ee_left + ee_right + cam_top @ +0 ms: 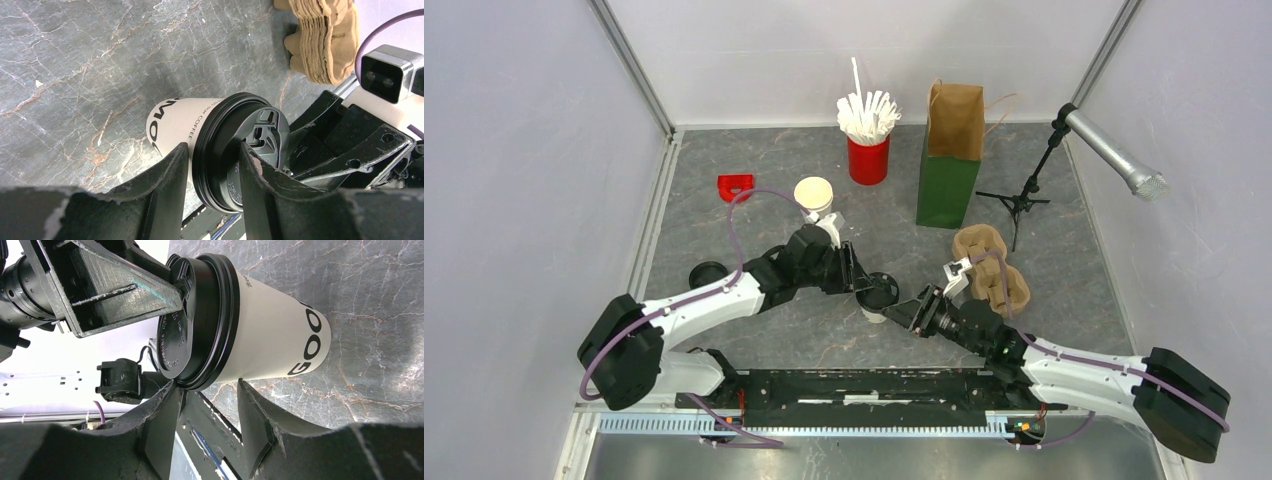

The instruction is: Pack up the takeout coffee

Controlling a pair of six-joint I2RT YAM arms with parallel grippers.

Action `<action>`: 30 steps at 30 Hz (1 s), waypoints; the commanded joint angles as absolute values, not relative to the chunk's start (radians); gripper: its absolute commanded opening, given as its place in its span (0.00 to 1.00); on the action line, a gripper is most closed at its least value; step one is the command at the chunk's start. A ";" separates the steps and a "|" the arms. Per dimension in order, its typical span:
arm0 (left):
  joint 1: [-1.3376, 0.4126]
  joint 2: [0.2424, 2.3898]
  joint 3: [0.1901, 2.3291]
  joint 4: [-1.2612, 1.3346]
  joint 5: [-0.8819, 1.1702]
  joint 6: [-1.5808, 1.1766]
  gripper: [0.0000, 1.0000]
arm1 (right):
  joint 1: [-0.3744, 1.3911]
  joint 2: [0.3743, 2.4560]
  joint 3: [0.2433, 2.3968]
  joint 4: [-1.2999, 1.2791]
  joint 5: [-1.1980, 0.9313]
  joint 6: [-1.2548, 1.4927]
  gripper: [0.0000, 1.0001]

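Black-lidded takeout coffee (175, 125) gripped in left claw (214, 148).

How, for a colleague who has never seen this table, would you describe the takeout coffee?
On the grey table, find where the left gripper and right gripper meet. The takeout coffee stands between them, the only white cup with a black lid.

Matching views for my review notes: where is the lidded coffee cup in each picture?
Top external: coffee cup, centre of picture.
Left wrist: coffee cup, lower centre, lid rightward.
Right wrist: coffee cup, upper centre, lid leftward.
Shared landmark: grey marbled table under it.
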State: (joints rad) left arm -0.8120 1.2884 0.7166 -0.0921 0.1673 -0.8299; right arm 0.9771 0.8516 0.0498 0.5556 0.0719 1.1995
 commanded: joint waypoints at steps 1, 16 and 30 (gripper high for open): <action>-0.820 1.328 0.651 -0.207 0.097 -0.840 0.47 | 0.974 0.908 -0.086 0.450 0.151 1.157 0.51; -0.821 1.335 0.534 -0.103 0.095 -0.876 0.46 | 1.028 0.980 -0.116 0.380 0.244 1.103 0.47; -0.821 1.272 0.547 -0.040 0.161 -0.821 0.46 | 1.052 0.745 0.162 0.124 0.326 0.926 0.53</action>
State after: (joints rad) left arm -0.8112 1.2537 0.5755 0.1486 0.1589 -0.8757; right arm 1.0607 0.7727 0.1070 0.3752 0.2459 1.0428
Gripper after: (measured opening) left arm 0.465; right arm 0.516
